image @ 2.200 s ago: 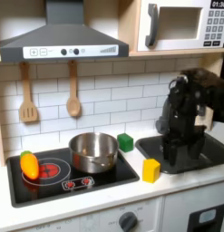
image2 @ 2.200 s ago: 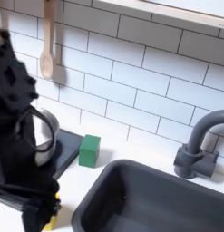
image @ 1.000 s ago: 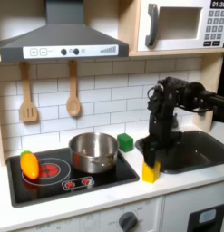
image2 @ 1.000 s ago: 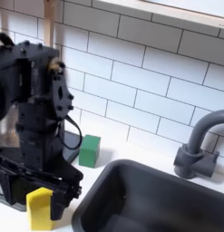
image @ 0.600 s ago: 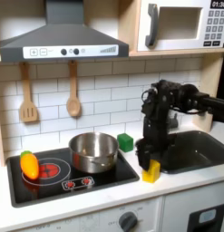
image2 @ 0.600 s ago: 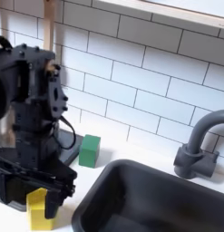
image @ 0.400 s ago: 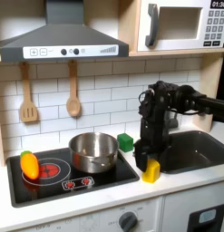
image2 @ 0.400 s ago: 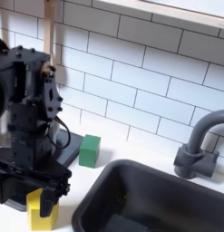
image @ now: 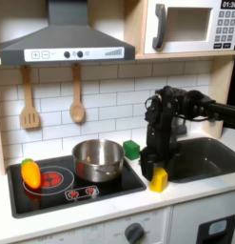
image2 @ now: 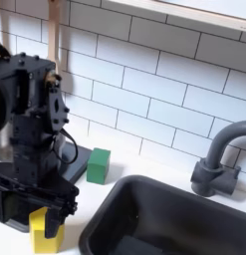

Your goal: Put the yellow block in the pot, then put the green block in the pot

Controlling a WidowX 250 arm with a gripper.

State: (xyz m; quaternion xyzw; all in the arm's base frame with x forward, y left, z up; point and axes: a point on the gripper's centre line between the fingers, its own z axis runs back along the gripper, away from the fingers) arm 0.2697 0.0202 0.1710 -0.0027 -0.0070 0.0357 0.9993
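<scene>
Tool (image2: 43, 214) down at the tabletop (image: 200, 195), fingers spread to either side of the yellow block (image2: 45, 231); not yet pinching as far as the second exterior view shows, and whether the pads touch the cube's faces is too blurred to tell. Yellow block sits on the white tabletop just off the hob's (image: 109, 186) edge, between hob and dark sink (image2: 164, 214), on the first exterior view's right of the pot (image: 97, 160). Judgement: the grasp is the step in hand. To do it well, keep the fingers square to the cube's flat sides, low enough to catch its middle, close evenly so it does not twist or skid, then lift straight up well above the pot's rim before carrying over. Farther back, green block (image: 132, 150) rests on the tabletop just beside the pot, near the tiled wall, untouched. Pot stands on the hob, apparently holding nothing yet.
</scene>
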